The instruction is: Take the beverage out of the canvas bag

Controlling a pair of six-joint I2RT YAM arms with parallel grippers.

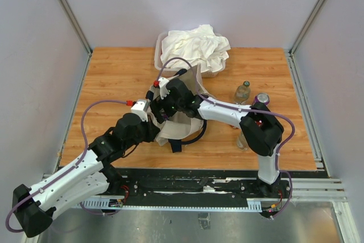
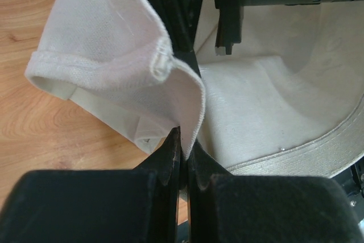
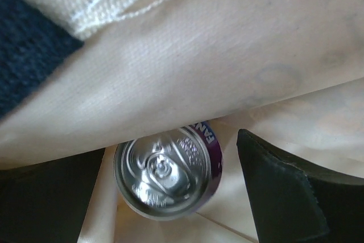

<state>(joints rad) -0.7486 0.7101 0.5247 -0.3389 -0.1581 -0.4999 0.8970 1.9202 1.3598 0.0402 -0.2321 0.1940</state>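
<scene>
**Can spotted inside the canvas bag, jaws wide around it**

The canvas bag (image 2: 102, 32) is soft, floppy woven cloth. Its hemmed rim is pinched tight by the left gripper (image 2: 182, 140), fingers pressed together on the fabric. Deep inside the bag the beverage (image 3: 165, 172) is seen lid-first: a purple can with a shiny silver top, judged rigid, smooth, likely slippery and fairly light. The right gripper (image 3: 170, 155) is spread on either side, not touching. The round wall is best gripped gently, since thin metal dents.

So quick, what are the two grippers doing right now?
Left gripper: shut on the canvas bag rim.
Right gripper: open, its fingers either side of the can.
</scene>
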